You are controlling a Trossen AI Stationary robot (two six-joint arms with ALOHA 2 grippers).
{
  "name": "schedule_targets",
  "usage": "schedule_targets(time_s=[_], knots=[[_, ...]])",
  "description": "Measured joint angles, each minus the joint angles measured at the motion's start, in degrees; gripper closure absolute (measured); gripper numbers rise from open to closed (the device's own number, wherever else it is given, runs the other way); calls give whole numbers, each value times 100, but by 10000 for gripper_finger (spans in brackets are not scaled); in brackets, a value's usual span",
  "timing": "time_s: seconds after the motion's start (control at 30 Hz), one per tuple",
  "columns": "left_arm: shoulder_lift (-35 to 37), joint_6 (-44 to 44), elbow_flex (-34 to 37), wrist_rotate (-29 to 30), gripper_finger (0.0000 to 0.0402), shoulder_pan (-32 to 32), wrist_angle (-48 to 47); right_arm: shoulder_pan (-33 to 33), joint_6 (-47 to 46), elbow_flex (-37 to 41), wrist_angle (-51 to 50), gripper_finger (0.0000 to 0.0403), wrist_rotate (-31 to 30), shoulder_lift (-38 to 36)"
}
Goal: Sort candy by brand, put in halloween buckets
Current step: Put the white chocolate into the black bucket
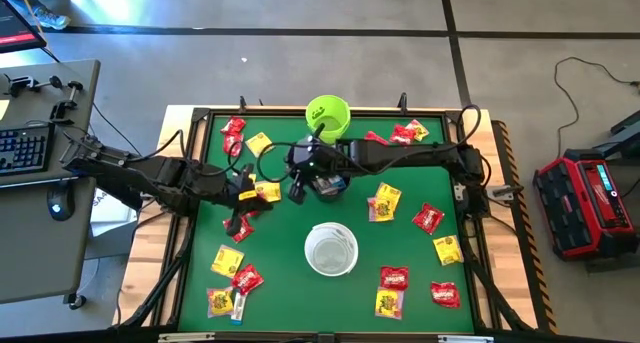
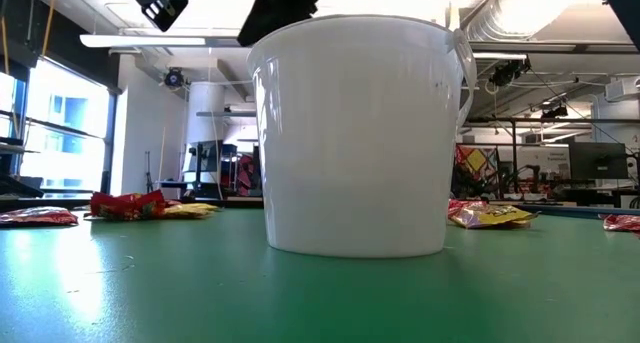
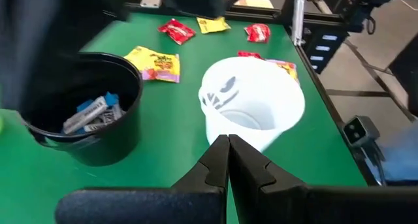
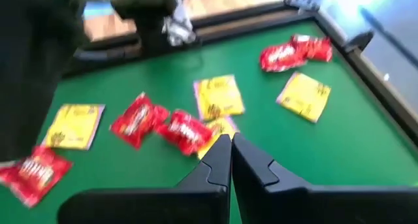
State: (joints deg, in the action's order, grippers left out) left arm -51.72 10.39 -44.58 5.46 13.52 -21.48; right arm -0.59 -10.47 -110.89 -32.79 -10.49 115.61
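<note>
Buckets, three: green bucket [image 1: 328, 114] at the far edge of the desk [image 1: 290, 273], black bucket [image 3: 85, 100] mid-desk under the arms, holding blue-and-white packets [image 3: 91, 113], white bucket [image 1: 331, 250] nearer the front. Candy [image 1: 428, 219]: roughly ten red and ten yellow packets, scattered along both sides and the front corners. Left gripper [image 3: 228, 160] and right gripper [image 4: 230, 157], both pressed together and empty, crowd the centre; open green remains between bucket and packets.

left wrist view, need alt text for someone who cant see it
The left gripper's shut fingers point at a white bucket on the green table. Beside it a black bucket holds blue-and-white candy; red and yellow packets lie beyond.
</note>
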Motion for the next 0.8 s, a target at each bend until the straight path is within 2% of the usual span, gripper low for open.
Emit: schedule_targets(time_s=[0.13,0.27,0.3,0.43,0.6,0.8], knots=[[0,2,0,-44,402,0,-137,7,262,4,359,403,-553,0],[0,0,0,-25,402,0,-138,214,345,7,139,403,-1761,0],[0,0,0,-23,402,0,-141,247,339,7,53,403,-1881,0],[0,-7,0,-20,401,0,-141,154,-179,7,-224,403,-1889,0],[0,-111,0,-65,402,0,-141,-36,-573,7,-222,403,-1219,0],[0,-253,0,-309,402,21,-146,181,-252,578,-262,403,-1580,-56]])
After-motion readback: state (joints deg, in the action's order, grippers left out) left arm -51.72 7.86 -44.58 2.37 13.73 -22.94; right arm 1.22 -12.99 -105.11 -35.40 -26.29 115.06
